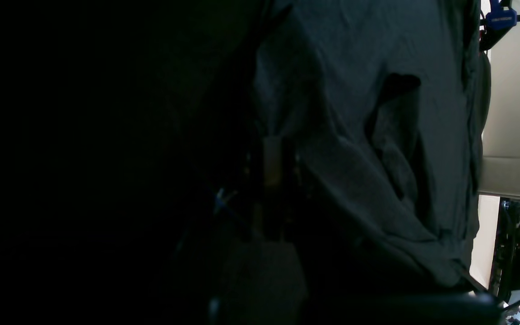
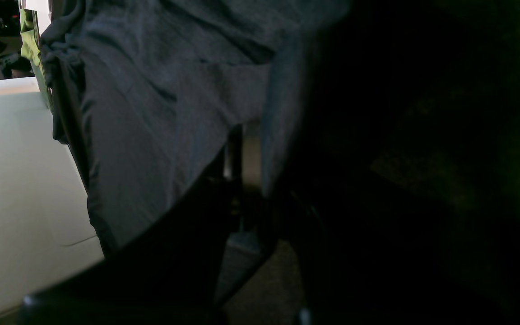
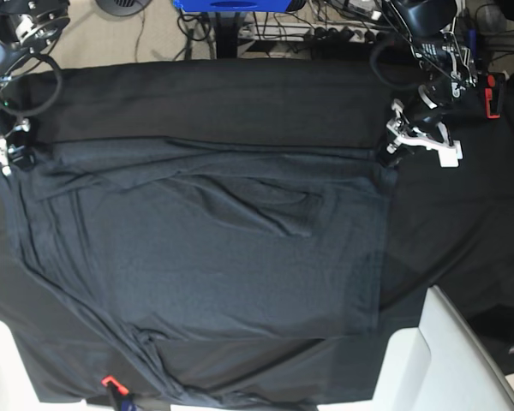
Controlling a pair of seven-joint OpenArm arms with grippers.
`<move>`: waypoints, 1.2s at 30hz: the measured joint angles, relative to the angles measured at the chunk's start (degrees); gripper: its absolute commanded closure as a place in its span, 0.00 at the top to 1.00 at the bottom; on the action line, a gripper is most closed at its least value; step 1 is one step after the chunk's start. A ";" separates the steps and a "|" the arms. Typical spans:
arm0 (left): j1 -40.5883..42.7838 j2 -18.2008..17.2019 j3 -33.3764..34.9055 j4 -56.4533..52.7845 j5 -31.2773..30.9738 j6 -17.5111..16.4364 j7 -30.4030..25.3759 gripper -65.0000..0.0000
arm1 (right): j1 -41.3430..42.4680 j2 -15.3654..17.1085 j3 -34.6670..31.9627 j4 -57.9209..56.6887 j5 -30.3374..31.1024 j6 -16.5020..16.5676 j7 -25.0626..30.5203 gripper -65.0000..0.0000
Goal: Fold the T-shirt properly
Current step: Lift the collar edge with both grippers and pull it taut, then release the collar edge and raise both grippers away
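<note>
T-shirt (image 3: 231,257) lies spread on the black tablecloth (image 3: 240,94), one in number, its far edge bunched in loose folds running between the two arms. Your left gripper (image 3: 392,147) sits at the shirt's far corner on the base view's right; its jaws read as closed, and the left wrist view shows fabric draped right at the fingers, so it appears clamped on that corner. Your right gripper (image 3: 15,147) is at the opposite far corner, also closed, with cloth gathered against it in the right wrist view; I judge it gripped on the shirt too. Two grippers, one garment, one tablecloth. For the step in hand, confirm each pinch holds shirt only and not the tablecloth beneath. Lift both corners level and together, keep the edge between them taut, and carry it toward the near hem so the wrinkles at mid-body draw out rather than get folded in.
</note>
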 measured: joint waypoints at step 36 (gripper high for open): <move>2.62 0.15 -9.70 18.73 1.33 5.38 24.59 0.00 | -1.73 -0.17 -0.11 16.41 -1.95 -9.33 -14.56 0.00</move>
